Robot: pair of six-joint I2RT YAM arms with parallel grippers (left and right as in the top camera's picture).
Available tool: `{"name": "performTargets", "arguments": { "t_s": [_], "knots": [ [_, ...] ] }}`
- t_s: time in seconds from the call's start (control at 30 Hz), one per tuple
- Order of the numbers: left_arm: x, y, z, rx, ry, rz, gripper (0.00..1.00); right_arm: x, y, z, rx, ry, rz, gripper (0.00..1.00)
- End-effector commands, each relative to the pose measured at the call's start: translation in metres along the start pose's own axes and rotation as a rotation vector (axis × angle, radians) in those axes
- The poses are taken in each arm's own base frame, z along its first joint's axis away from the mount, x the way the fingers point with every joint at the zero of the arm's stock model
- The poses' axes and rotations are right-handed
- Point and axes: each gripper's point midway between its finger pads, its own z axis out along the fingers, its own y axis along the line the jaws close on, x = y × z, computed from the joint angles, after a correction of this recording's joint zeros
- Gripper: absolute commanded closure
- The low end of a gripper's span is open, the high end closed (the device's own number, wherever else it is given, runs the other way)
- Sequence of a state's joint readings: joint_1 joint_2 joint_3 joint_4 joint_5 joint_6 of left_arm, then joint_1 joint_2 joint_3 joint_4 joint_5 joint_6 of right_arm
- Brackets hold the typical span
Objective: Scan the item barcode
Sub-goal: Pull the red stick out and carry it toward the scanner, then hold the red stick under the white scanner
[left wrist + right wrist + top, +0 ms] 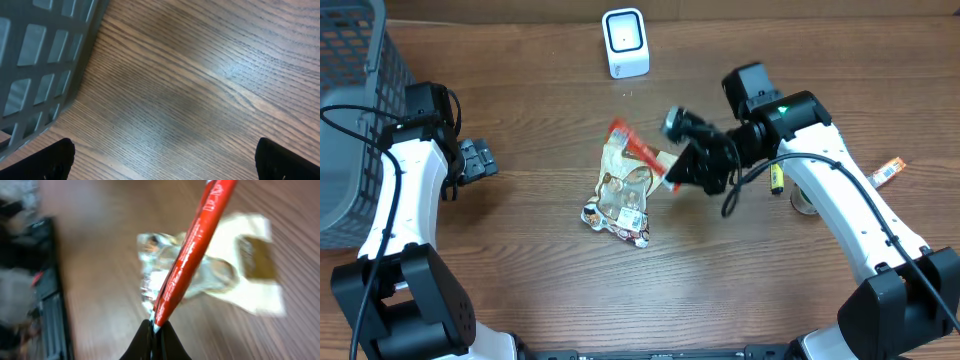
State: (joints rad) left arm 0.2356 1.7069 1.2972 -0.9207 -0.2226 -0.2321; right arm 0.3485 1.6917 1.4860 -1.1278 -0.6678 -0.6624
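The snack packet [623, 190] is a crinkled pouch with a clear and cream body, brown printing and a brown patch at one end. It sits about mid-table [520, 250]. Its cream end points far and right, and its wrinkled lower end lies near and left. The right claw [155, 327] is pinched tight on a separate red stick, so in the right wrist view the stick runs edge-on away from the fingertips with the packet's pale body spread out behind it. The lower end touches the table. The barcode scanner [625, 42], a small white block with a dark-rimmed rounded window, stands at the far edge, well apart from the packet.
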Motion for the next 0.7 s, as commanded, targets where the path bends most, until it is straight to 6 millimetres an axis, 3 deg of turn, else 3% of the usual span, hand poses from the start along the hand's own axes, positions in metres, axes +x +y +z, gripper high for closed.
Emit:
{"name": "performTargets", "arguments": {
  "t_s": [0.0,0.23,0.37,0.5,0.67],
  "knots": [
    [-0.007,0.000,-0.011,-0.003,-0.036,0.011,0.00,-0.014,-0.027,-0.024,0.200,0.004,0.191,0.97],
    [-0.007,0.000,-0.011,-0.003,-0.036,0.011,0.00,-0.064,-0.051,-0.077,0.416,-0.043,0.169,0.97],
    [-0.007,0.000,-0.011,-0.003,-0.036,0.011,0.01,-0.079,-0.086,-0.092,0.589,-0.051,0.147,0.97],
    [-0.007,0.000,-0.010,-0.003,-0.036,0.011,0.00,-0.084,-0.119,-0.089,0.708,-0.027,0.086,0.97],
    [-0.007,0.000,-0.011,-0.003,-0.036,0.011,0.00,-0.102,-0.158,-0.052,0.816,0.028,-0.087,0.97]
  ]
}}
